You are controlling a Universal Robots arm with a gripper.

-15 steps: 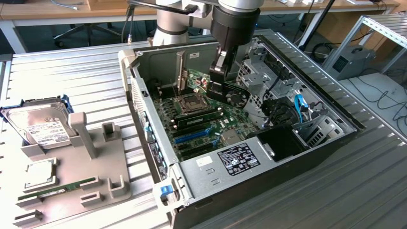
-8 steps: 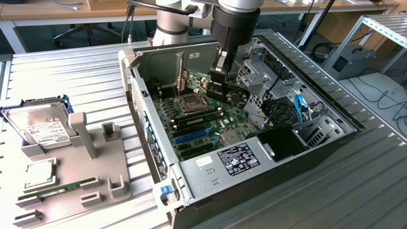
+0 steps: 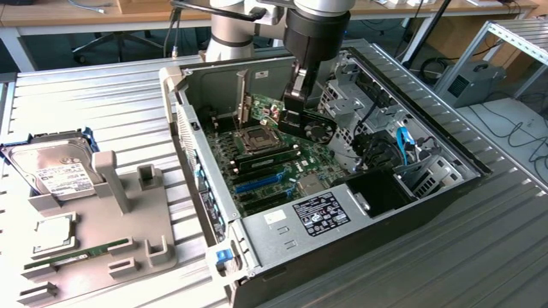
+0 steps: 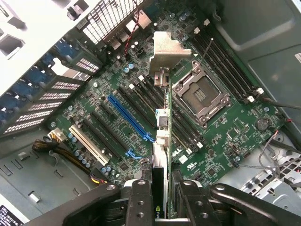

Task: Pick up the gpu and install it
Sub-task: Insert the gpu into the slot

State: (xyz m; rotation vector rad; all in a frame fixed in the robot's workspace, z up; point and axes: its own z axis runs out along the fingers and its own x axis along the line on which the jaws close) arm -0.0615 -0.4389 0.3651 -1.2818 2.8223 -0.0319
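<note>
My fingers (image 3: 297,102) are part way shut and pinch the card (image 4: 161,136) flat between them. The card hangs upright inside the computer case (image 3: 385,244), toward the case's far end. It is above the green board (image 4: 221,136) and, I think, not in a slot yet. The long blue slot (image 4: 129,117) lies just beside it. I cannot tell which slot the card is over.

What could go wrong? If the card comes down crooked, its bottom edge could miss the slot and bump the small parts on the board. I only hold it near the middle, so it could tip or slip. The silver plate (image 4: 167,49) at its far end could catch on the back wall of the case.

The card looks thin, flat and dark, with a green edge.
</note>
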